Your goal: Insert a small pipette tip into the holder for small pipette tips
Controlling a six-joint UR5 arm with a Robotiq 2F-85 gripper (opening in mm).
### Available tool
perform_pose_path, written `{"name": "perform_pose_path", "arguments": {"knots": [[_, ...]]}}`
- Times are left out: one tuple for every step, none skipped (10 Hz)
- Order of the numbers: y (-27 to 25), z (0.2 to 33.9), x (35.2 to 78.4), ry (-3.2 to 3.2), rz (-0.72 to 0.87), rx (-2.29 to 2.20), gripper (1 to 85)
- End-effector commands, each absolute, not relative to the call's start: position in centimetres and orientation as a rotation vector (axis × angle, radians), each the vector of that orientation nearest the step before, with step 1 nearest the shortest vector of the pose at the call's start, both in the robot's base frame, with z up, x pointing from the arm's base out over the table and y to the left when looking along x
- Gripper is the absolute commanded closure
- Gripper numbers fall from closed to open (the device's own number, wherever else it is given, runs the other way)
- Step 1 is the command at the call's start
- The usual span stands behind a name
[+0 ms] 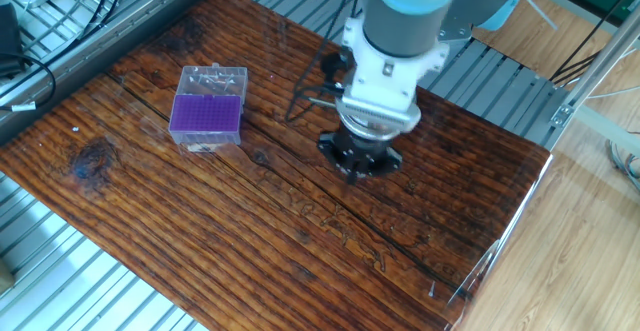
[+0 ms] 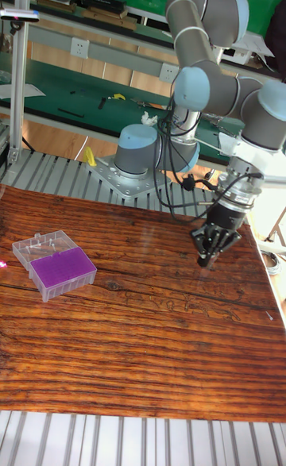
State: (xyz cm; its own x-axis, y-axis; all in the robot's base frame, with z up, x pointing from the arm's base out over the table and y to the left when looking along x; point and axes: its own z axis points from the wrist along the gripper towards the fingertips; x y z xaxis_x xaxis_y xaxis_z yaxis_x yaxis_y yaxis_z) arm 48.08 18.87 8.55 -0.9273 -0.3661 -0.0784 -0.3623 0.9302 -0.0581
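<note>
I see the arm (image 2: 199, 77) reaching down from the upper right of the frame, wrist tilted slightly. The gripper (image 1: 352, 176) (image 2: 203, 260) points down, tips low; I can't tell how the jaws stand.

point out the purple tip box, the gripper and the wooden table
purple tip box (image 1: 206, 115), fixed view, on its purple grid top
gripper (image 2: 206, 259), tall fixed view, at its fingertips
wooden table (image 1: 250, 251), fixed view, on bare wood near the front

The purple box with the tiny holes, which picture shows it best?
The fixed view: the holder for small pipette tips looks smaller there, but seen from above, its purple top facing the camera. The tall fixed view shows it bigger, at a low slant.
</note>
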Motion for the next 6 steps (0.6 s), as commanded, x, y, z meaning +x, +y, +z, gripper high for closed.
{"name": "perform_pose_path", "arguments": {"knots": [[22.1, 7.9, 48.9, 3.015, -0.025, -0.464, 81.0], [23.3, 7.8, 48.8, 3.025, -0.006, -0.417, 80.7], [23.7, 8.0, 49.4, 3.004, -0.043, -0.407, 79.3], [23.2, 8.0, 50.1, 2.97, -0.08, -0.424, 77.3], [23.2, 8.2, 50.3, 2.966, -0.08, -0.412, 77.3], [23.0, 8.4, 50.4, 2.964, -0.085, -0.405, 77.3]]}}
